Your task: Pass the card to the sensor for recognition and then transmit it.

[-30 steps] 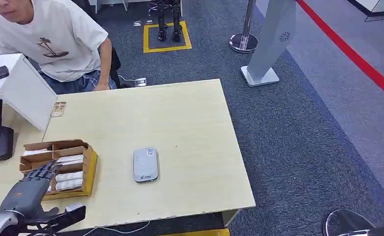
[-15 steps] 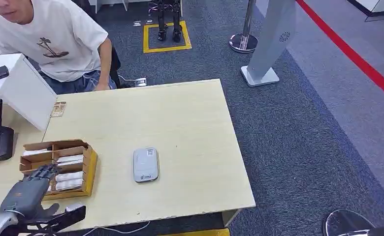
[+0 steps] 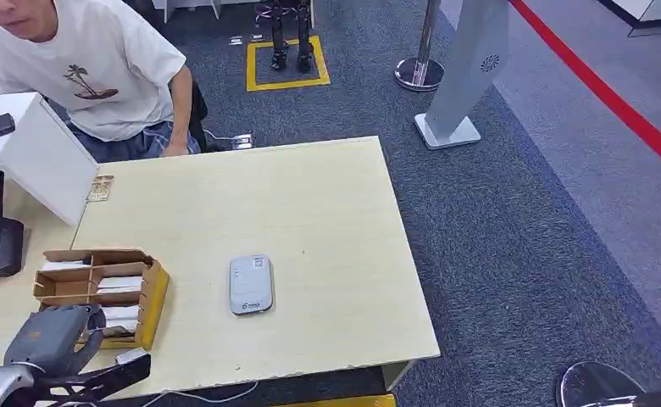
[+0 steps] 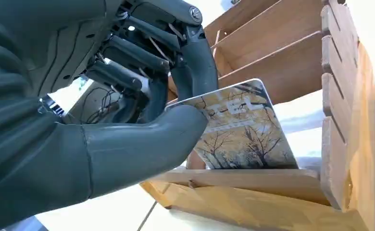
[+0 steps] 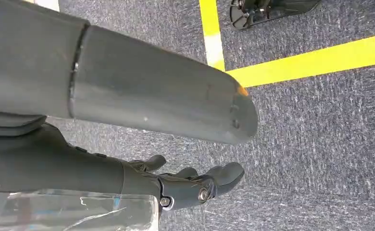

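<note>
Even, bright overhead light; soft shadows on tabletop (image 3: 310, 212). Left wrist view overexposed at far edge. Near hand (image 4: 80, 120) slightly soft.

The head view looks forward and down from high up over the table (image 3: 310, 212) and the carpet beyond. The left wrist view sits close behind the left hand (image 4: 128, 120), facing the wooden box (image 4: 339, 144), which the head view shares (image 3: 153, 297). The right wrist view looks down at the carpet (image 5: 320, 144).

The box (image 3: 152, 292) is sitting on the table (image 3: 310, 212), left of the sensor (image 3: 251, 283); the left hand (image 3: 52, 337) is pinching a card (image 4: 241, 130) in it.
</note>
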`<state>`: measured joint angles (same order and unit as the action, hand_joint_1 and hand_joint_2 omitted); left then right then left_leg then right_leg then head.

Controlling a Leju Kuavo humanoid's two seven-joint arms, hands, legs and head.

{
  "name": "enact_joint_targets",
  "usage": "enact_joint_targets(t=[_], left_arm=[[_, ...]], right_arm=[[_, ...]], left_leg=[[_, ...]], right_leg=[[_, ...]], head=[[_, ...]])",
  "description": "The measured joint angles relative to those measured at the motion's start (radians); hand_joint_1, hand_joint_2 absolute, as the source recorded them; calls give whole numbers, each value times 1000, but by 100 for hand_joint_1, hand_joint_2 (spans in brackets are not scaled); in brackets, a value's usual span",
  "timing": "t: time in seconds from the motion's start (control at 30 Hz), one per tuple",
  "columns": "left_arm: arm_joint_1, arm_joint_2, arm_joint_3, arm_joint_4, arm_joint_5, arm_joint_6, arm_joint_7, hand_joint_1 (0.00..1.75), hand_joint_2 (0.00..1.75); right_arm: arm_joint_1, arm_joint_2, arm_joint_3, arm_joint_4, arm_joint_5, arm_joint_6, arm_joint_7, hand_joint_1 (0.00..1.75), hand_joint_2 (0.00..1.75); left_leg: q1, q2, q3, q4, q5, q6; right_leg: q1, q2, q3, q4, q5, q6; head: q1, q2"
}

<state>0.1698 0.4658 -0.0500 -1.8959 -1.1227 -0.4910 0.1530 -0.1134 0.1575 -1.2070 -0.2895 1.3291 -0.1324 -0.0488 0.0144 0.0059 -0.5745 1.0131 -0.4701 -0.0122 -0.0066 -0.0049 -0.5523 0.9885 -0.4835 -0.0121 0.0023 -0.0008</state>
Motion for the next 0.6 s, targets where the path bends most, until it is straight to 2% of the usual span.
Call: enact_joint_targets(t=[0.4,0.6], left_arm=[[2,11,2,-1,34,3,-9,175,175],[-13,4,2,-1,-3,67,-19,175,175]], right_arm=[[0,0,-5,0,-14,0,-13,0,175],[0,0,-6,0,-19,0,-13,0,175]], left_leg=[[0,0,0,0,0,0],[0,0,0,0,0,0]], right_leg=[[0,0,0,0,0,0],[0,0,0,0,0,0]], head=[[0,0],[0,0]])
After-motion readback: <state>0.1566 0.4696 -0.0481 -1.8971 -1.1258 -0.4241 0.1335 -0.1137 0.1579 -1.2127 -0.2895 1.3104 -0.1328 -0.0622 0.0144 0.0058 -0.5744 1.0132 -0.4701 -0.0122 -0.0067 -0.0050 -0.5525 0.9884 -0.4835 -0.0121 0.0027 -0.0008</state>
